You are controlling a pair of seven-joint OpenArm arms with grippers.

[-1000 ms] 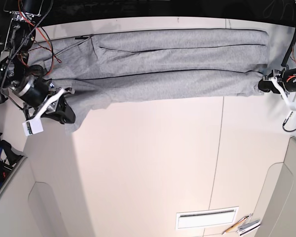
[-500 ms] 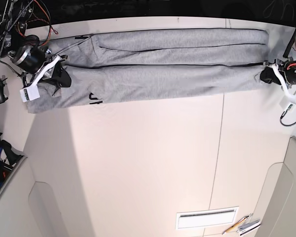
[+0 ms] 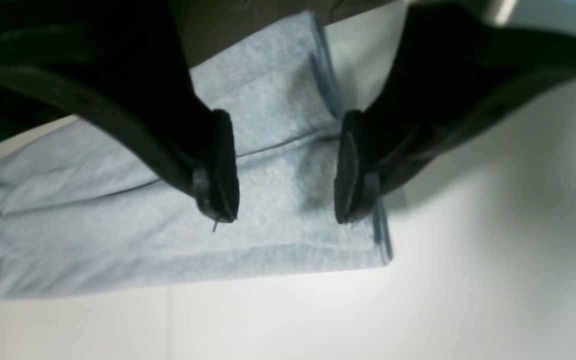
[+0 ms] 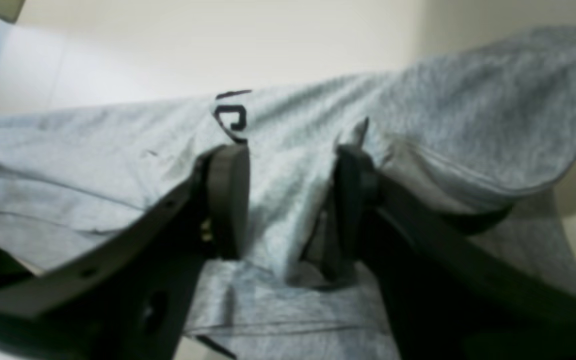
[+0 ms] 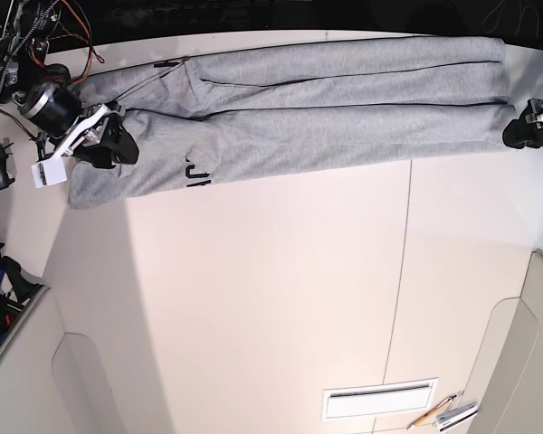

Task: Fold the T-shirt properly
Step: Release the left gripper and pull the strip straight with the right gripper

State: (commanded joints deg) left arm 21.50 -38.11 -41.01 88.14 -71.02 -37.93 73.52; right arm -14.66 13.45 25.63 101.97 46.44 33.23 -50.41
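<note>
Two grippers stand at opposite ends of the light heather-grey cotton T-shirt (image 5: 326, 99), which we see stretched as a long folded band across the far part of the pale cream table top (image 5: 281, 298). Base view: the band runs from the left side almost to the right edge; black block lettering (image 5: 197, 174) peeks out at its near edge, toward the left.

The right gripper (image 5: 111, 145), black-fingered with a white bracket, sits at the band's left end. In the right wrist view its jaws stand partly open, with grey cloth bunched up between the two black pads (image 4: 228, 200). We cannot tell from the blurred picture whether the pads press the cloth or merely straddle it. A rounded loose flap of fabric hangs just beyond this gripper, toward the near-left.

The left gripper (image 5: 523, 132) sits at the band's right end, close to the frame's edge. In the left wrist view its jaws are clearly apart and hold nothing; the fingertips (image 3: 218, 190) hover over the squared corner of the folded cloth, which lies flat on the table.

Near the table's near-right corner we note a white slotted rectangular plate (image 5: 378, 399) and, just beside it, a pencil-like object (image 5: 432, 415).
</note>
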